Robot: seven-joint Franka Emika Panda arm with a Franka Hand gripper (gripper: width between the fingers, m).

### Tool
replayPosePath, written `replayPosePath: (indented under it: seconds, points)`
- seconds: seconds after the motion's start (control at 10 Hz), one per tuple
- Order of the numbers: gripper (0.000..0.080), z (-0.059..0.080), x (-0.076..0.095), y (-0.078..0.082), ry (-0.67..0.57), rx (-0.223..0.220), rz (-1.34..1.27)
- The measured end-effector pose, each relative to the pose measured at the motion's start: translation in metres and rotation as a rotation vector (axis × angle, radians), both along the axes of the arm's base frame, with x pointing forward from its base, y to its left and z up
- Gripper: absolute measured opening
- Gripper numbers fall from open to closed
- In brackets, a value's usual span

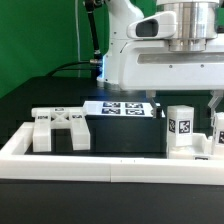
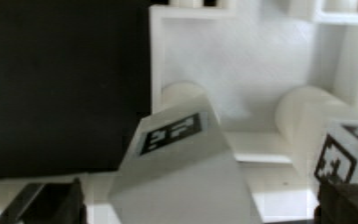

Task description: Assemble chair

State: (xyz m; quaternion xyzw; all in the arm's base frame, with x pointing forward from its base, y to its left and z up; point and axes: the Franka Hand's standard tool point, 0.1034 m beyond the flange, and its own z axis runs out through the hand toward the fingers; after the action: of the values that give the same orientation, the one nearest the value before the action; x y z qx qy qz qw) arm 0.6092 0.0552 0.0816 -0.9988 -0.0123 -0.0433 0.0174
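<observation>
Several chunky white chair parts with black-and-white tags lie on the black table. A flat cross-braced part (image 1: pixel 60 127) sits at the exterior view's left. An upright block (image 1: pixel 180 129) and another block (image 1: pixel 218 132) stand at the right. My gripper (image 1: pixel 200 100) hangs above those two blocks. In the wrist view, my gripper (image 2: pixel 194 205) is open, its dark fingertips (image 2: pixel 44 205) wide apart. A tagged leg-like piece (image 2: pixel 176 140) runs down between them without touching either. A second tagged piece (image 2: pixel 332 135) lies just beside the other fingertip.
The marker board (image 1: pixel 122 108) lies flat behind the parts. A long low white rail (image 1: pixel 100 165) runs along the front and turns up at the left end (image 1: pixel 22 135). A broad white surface (image 2: pixel 229 50) lies beyond the two pieces.
</observation>
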Motion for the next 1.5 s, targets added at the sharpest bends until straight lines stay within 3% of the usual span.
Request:
replayPosePath:
  seconds: [0.4, 0.5, 0.6, 0.7, 0.9, 1.5]
  points:
    - [0.0620, -0.0007, 0.0000, -0.0031, -0.002, -0.010, 0.087]
    - [0.0435, -0.0009, -0.0001, -0.0031, -0.002, -0.010, 0.087]
    - [0.0435, -0.0011, -0.0002, -0.0031, -0.001, -0.009, 0.075]
    - [0.0288, -0.0012, -0.0002, -0.0031, 0.000, -0.008, 0.063]
    - [0.0289, -0.0014, 0.0011, -0.0028, 0.000, -0.004, 0.020]
    - [0.0291, -0.0027, 0.0032, -0.0020, 0.027, 0.072, -0.649]
